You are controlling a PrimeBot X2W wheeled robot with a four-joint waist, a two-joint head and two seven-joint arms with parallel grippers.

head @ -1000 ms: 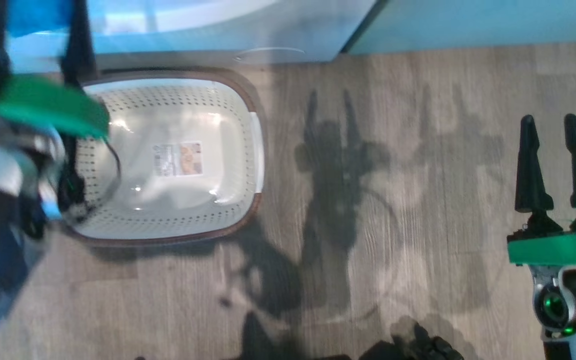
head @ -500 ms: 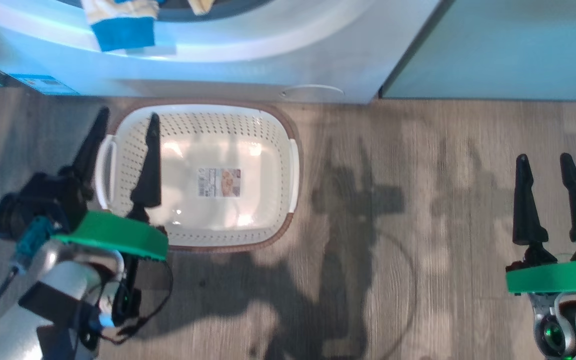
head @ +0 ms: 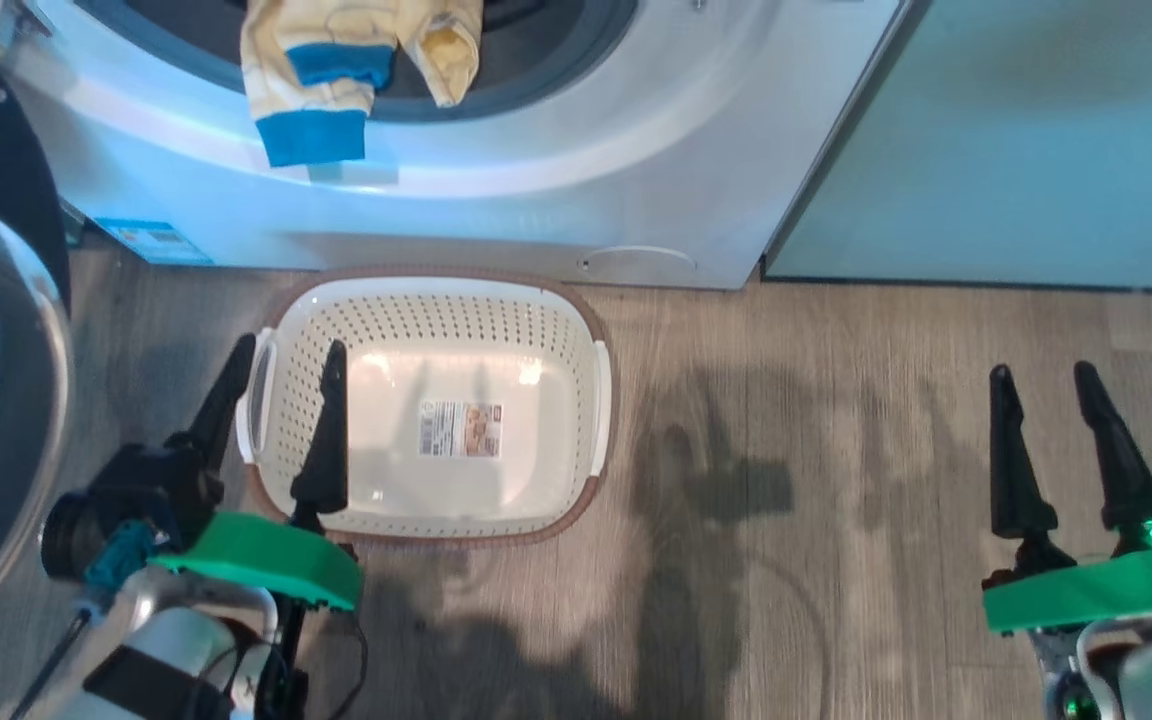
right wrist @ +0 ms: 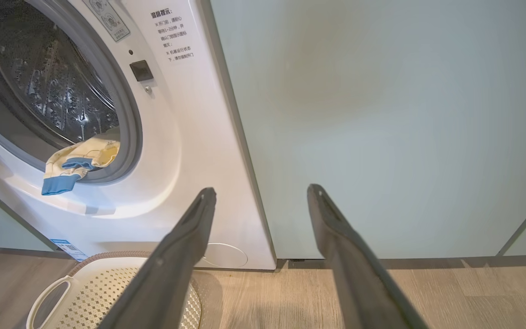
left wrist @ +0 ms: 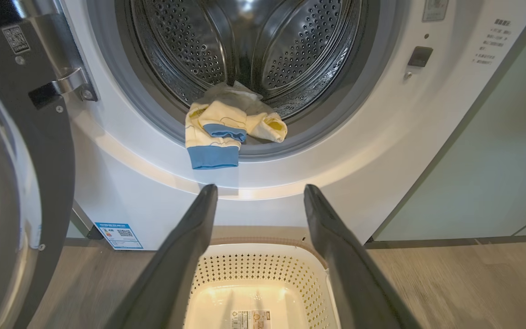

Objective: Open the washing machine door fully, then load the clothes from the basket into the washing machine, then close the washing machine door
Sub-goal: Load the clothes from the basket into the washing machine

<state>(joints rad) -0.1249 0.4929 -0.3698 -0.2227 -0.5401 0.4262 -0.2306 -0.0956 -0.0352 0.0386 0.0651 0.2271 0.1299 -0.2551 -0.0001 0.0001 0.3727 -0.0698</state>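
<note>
The washing machine (head: 576, 190) stands with its drum mouth uncovered, and the washing machine door (head: 6, 400) is swung out wide to the left side. The clothes (head: 356, 70) lie across the grey gasket at the lower edge of the mouth, partly inside the drum, and one blue cuff hangs out over the white front. The basket (head: 436, 320) sits on the wooden floor (head: 836, 450), just in front of the machine, and its bottom shows a printed label. The left hand (head: 291, 343) is spread, in the air above the basket's left end, pointing at the machine. The right hand (head: 1041, 368) is also spread, over the floor, well apart from the basket, facing the pale green cabinet (head: 1016, 140).
</note>
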